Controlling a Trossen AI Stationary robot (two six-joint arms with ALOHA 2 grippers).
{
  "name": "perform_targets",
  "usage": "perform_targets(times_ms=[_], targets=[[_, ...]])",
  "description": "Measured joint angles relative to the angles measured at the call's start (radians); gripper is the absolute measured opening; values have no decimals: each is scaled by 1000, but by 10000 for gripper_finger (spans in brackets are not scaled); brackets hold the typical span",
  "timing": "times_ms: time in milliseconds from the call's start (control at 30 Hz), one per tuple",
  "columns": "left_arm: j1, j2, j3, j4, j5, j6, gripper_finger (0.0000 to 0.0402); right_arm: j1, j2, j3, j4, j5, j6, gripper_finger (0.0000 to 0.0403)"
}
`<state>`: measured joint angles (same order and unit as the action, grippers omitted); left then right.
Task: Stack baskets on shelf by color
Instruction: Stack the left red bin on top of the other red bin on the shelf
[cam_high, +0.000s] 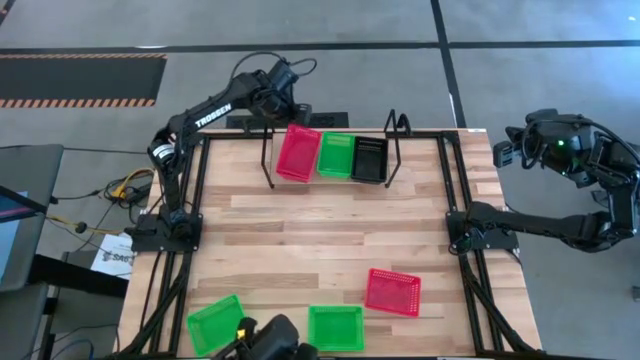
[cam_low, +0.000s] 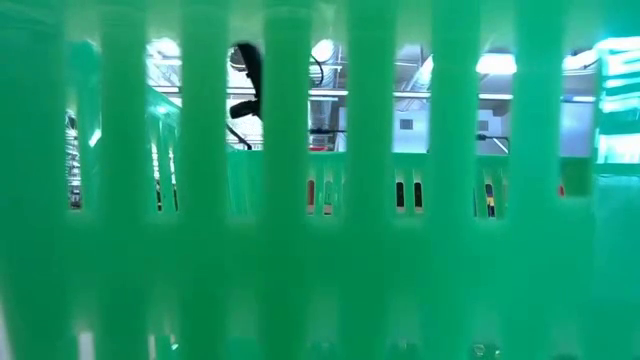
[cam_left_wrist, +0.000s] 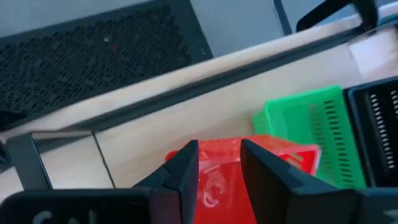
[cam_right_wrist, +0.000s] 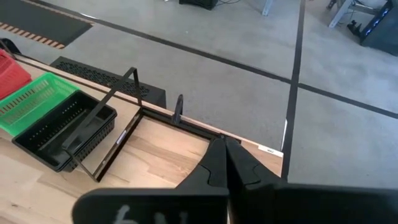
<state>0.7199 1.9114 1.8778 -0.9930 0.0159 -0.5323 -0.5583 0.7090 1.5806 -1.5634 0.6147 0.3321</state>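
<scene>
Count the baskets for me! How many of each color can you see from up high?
Red baskets: 2, one on the shelf, one on the table
Green baskets: 3, one on the shelf, two on the table
Black baskets: 1, on the shelf
Total: 6 showing; stacked ones underneath cannot be told apart.

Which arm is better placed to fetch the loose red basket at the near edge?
Probably the right. The right gripper is shut and idle on that side of the red basket. The left gripper is closing over the shelf, farther away.
</scene>
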Motion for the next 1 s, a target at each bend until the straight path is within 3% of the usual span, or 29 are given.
perform_targets(times_ms=[167, 433, 1000], targets=[[-6, 0, 9, 24, 0, 16, 79, 0, 0, 0, 0, 0, 0, 3], [-36, 0, -1, 12, 32, 72, 6, 0, 0, 0, 1, 13, 9, 3], [-73, 92, -2, -38, -13, 93, 0, 0, 0, 0, 0, 13, 19, 4]])
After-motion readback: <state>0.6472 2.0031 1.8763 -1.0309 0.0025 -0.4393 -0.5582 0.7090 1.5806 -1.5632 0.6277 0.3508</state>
